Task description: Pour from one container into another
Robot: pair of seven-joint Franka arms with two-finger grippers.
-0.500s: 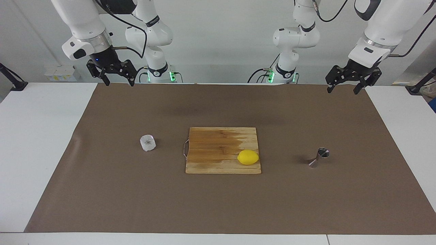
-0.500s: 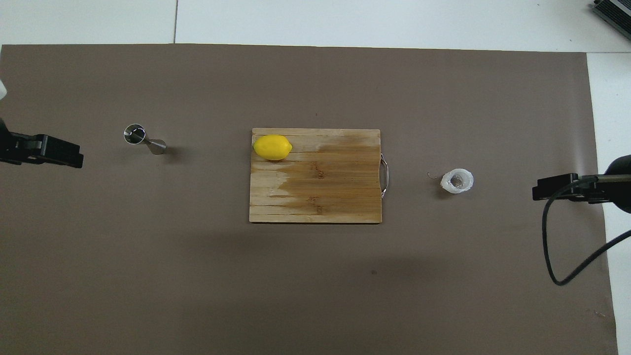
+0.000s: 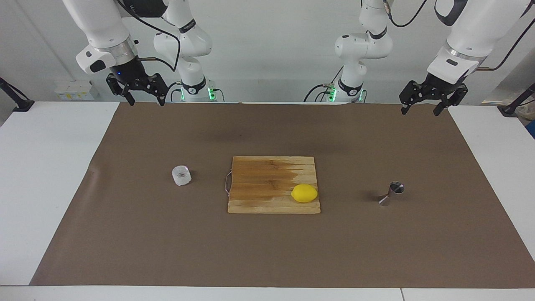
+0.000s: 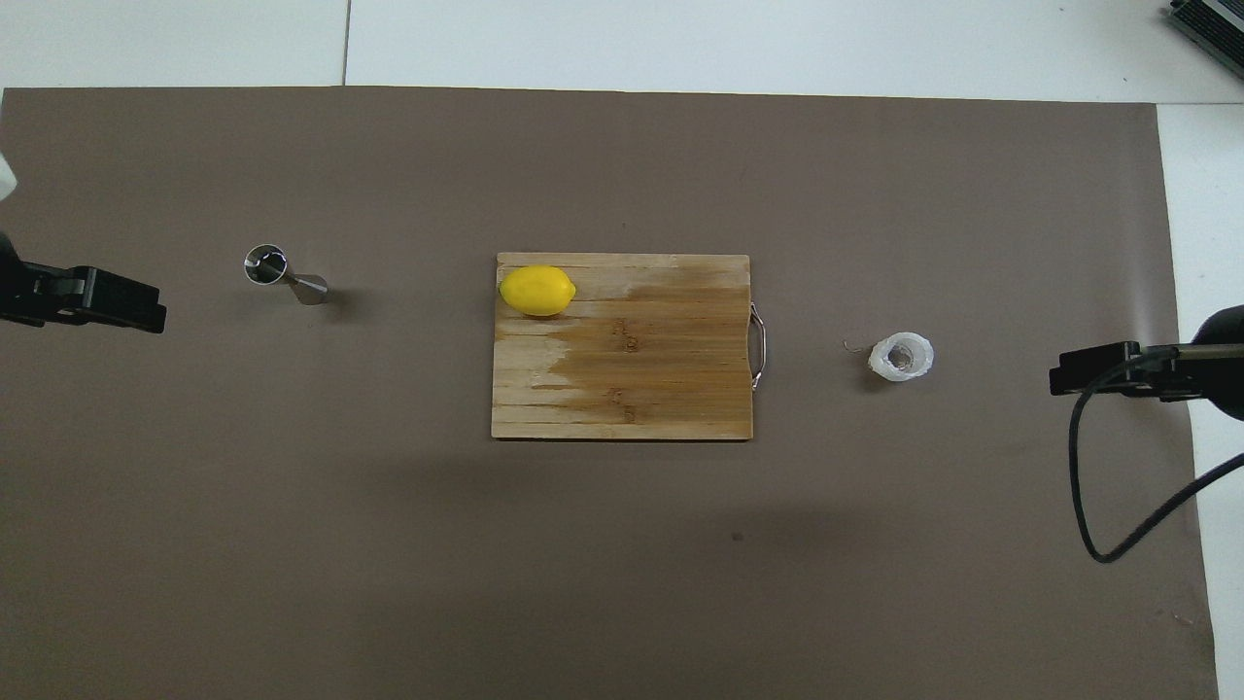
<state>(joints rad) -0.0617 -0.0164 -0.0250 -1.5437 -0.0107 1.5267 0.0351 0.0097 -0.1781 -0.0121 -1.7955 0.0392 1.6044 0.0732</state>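
The translucent white cup (image 3: 181,175) stands on the brown mat toward the right arm's end of the table; it also shows in the overhead view (image 4: 901,357). The steel jigger (image 3: 391,193) stands upright toward the left arm's end, and shows in the overhead view (image 4: 282,275) too. My right gripper (image 3: 147,103) is open and empty, raised over the right arm's end of the mat, well apart from the cup; the overhead view shows it as well (image 4: 1069,371). My left gripper (image 3: 419,112) is open and empty, raised over the left arm's end of the mat, well apart from the jigger, and also shows in the overhead view (image 4: 141,303).
A wooden cutting board (image 3: 267,175) with a wire handle lies in the middle of the mat between cup and jigger. A yellow lemon (image 3: 304,193) rests on its corner toward the left arm's end, on the side farther from the robots. A black cable (image 4: 1098,506) hangs by the right gripper.
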